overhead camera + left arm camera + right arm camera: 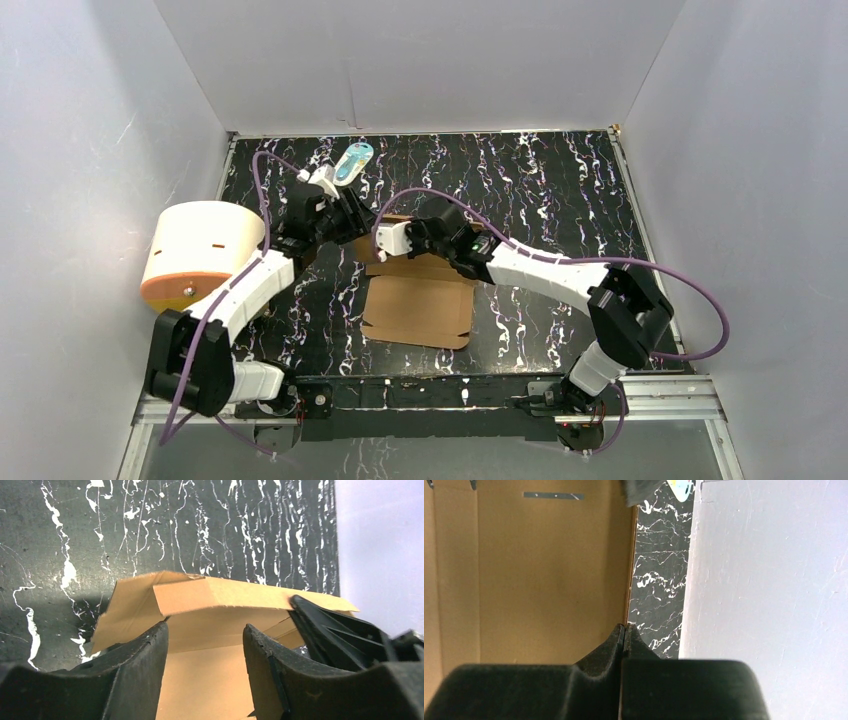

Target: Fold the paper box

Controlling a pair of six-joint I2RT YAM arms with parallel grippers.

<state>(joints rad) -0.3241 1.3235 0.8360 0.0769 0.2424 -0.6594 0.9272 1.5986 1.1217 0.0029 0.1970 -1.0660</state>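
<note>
The paper box (420,305) is a brown cardboard sheet lying mid-table, its far part lifted off the table. In the left wrist view a far flap (225,595) stands folded up over the flat panel. My left gripper (345,225) is open at the box's far left corner; its fingers (145,655) straddle the panel without gripping it. My right gripper (383,243) is shut on the box's far edge. In the right wrist view its closed fingertips (624,632) pinch the cardboard edge (549,570). One right finger (340,635) shows in the left wrist view.
A white-and-orange cylinder (200,255) lies at the left wall beside my left arm. A small teal-white packet (353,162) lies at the back, just beyond my left gripper. White walls close in the black marbled table (560,180) on three sides.
</note>
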